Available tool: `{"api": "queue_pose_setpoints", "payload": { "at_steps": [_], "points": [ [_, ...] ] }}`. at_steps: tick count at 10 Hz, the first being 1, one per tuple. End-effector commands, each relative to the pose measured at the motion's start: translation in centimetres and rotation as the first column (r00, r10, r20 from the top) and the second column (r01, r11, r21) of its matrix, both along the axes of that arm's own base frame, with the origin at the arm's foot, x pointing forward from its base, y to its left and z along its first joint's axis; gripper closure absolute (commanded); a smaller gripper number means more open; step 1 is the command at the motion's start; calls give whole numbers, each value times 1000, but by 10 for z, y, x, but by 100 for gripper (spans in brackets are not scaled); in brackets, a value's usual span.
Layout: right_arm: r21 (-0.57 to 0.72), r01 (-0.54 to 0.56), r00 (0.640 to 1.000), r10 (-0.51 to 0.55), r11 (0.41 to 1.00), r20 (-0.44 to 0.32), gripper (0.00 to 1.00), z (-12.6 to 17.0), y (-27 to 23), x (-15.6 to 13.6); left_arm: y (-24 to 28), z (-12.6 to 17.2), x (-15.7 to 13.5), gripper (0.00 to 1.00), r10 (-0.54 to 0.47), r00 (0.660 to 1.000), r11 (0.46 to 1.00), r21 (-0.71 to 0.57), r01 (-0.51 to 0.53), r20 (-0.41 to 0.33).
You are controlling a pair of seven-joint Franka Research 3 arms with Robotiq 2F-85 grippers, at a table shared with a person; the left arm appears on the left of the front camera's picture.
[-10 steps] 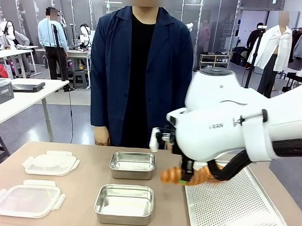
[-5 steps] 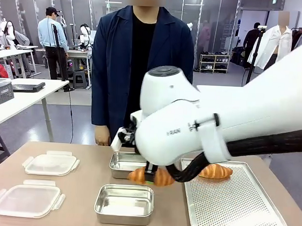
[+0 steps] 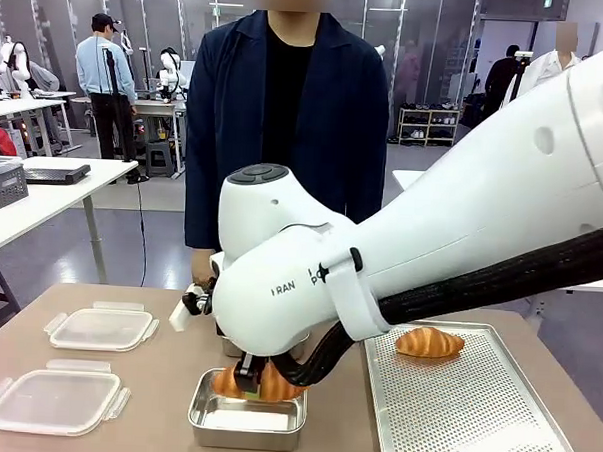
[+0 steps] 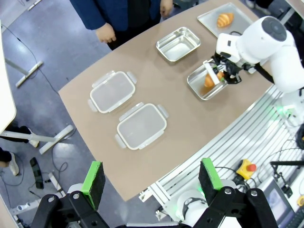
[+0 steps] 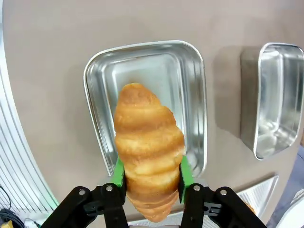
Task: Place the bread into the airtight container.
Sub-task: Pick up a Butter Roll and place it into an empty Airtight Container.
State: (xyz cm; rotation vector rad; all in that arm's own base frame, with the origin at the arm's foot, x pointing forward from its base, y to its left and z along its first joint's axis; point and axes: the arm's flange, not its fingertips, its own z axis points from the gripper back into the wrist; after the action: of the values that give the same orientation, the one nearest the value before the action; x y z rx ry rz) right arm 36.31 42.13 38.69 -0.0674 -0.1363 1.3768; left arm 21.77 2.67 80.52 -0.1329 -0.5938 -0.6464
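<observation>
While tight on croissant [image 5: 148, 133] — right hand [image 5: 152, 172].

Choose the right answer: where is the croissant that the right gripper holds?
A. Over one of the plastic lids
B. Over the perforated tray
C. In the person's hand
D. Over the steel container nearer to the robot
D: in the right wrist view, the croissant is clamped in the right gripper, and the nearer steel container lies directly behind it.
</observation>
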Motion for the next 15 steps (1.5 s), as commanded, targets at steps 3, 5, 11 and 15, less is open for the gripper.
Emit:
{"api": "queue_pose_setpoints", "payload": {
  "at_steps": [3,5,11,15],
  "points": [
    [31,-9,1000,9,999,14,49,-21,13,6,0,1,-1,0,-11,1000,1000,0,11,1],
    [41,-30,1000,29,999,3,6,-23,10,8,0,1,-1,0,-11,1000,1000,0,11,1],
    [63,-138,990,139,988,-17,0,-12,-1,3,0,1,-1,0,-11,1000,1000,0,11,1],
    [45,-24,1000,24,999,8,0,-20,10,7,0,1,-1,0,-11,1000,1000,0,11,1]
  ]
}}
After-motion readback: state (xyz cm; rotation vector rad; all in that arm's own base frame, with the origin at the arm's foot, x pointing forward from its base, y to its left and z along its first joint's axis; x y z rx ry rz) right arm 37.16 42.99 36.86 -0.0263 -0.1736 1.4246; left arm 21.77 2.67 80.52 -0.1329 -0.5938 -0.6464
